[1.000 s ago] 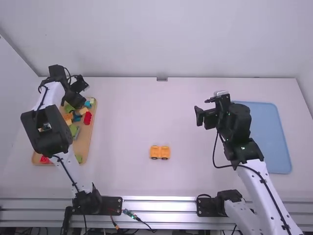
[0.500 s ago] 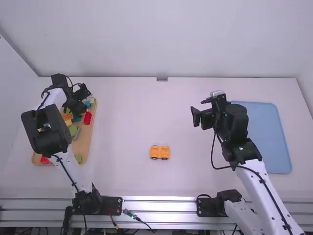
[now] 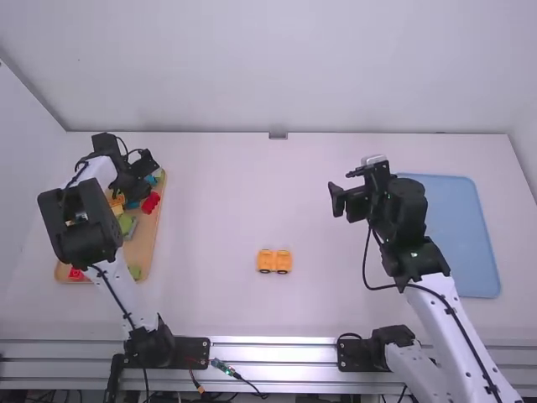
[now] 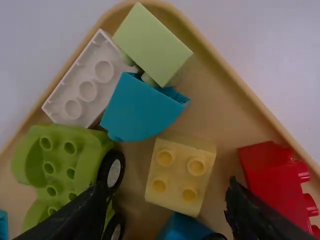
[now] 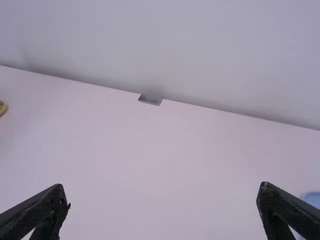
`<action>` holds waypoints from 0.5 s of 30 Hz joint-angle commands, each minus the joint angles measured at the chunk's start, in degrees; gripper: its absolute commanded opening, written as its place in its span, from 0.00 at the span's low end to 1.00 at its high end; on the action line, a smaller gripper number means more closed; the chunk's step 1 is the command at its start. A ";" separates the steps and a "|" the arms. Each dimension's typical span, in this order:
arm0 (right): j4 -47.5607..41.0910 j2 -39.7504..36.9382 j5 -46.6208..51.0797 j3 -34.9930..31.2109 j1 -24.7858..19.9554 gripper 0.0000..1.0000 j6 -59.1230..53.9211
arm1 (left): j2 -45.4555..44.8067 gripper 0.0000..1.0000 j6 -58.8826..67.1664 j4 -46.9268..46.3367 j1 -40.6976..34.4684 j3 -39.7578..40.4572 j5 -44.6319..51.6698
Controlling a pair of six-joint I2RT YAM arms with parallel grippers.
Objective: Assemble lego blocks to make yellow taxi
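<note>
Leftmost on the white table, set out on a wooden tray: a jumble of bright blocks. At the near end, a small red piece, partly visible past the left arm. Over the far end, the left end effector, closing, fingers still apart with a cream block between their tips. Seen below by the left wrist camera: a green block with black wheels, close to a white block, a teal block touching a pale green block, then a square cream block with studs up, just beside a blue piece, and a red block near the tray's edge. Around the middle of the table, side by side, two orange-yellow blocks; joined or not, impossible to tell. Farther right, above the table, the right end effector, released and empty, fingers spread wide. Rightmost, flat on the table, a blue tray, partly behind the right arm.
</note>
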 commanded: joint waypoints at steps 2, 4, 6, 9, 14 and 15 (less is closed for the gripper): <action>0.04 0.07 -0.13 2.19 -0.15 0.99 0.00 | 0.92 0.60 2.21 -0.63 0.20 -1.22 1.57; 0.09 0.09 -0.17 2.19 -0.09 0.99 0.04 | 0.92 0.61 3.50 1.09 0.33 -2.75 2.84; 0.22 0.07 -0.15 2.19 -0.04 0.99 0.02 | 0.92 0.61 3.37 2.71 0.11 -3.82 2.78; 0.28 0.07 -0.92 2.19 -0.17 0.99 0.02 | 0.92 0.61 3.41 2.99 -0.11 -4.81 2.54; 0.42 0.07 -1.64 2.19 -0.09 0.99 0.00 | 1.03 0.60 3.23 3.63 0.31 -5.70 2.40; 0.39 0.07 -1.64 2.19 -0.17 0.99 -0.02 | 1.05 0.59 3.26 3.56 0.13 -5.75 2.34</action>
